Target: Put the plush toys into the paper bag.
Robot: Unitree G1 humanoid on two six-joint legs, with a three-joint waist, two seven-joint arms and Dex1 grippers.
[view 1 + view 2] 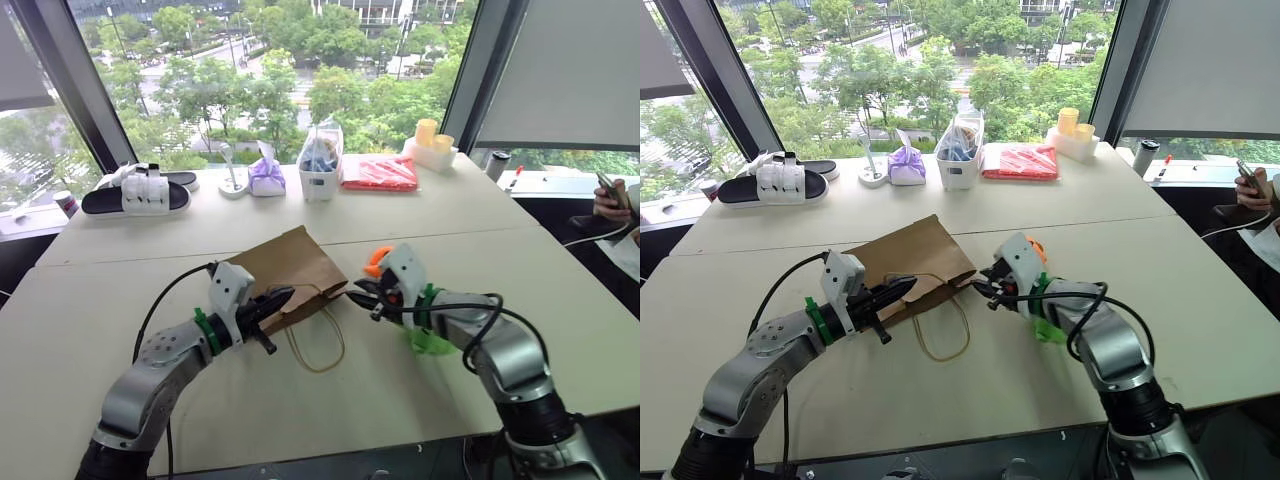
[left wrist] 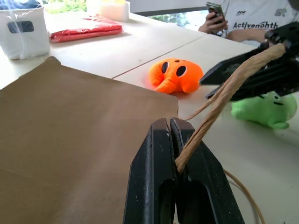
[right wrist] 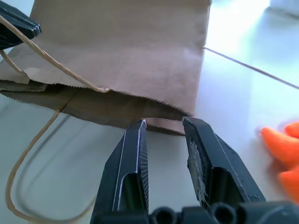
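Right wrist view is showing the paper bag (image 3: 117,51) lying flat at 12 o'clock of the right gripper (image 3: 166,144), whose fingers are standing apart and empty. Left gripper (image 2: 175,163) is pinching the cord handle (image 2: 219,98). Orange toy (image 2: 175,74) and green toy (image 2: 264,109) are waiting nearer the right arm.

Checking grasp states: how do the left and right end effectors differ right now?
The left end effector is shut on the paper bag's cord handle; the right end effector is open and holds nothing. The left sits over the bag; the right faces its open mouth. Both have two black fingers.
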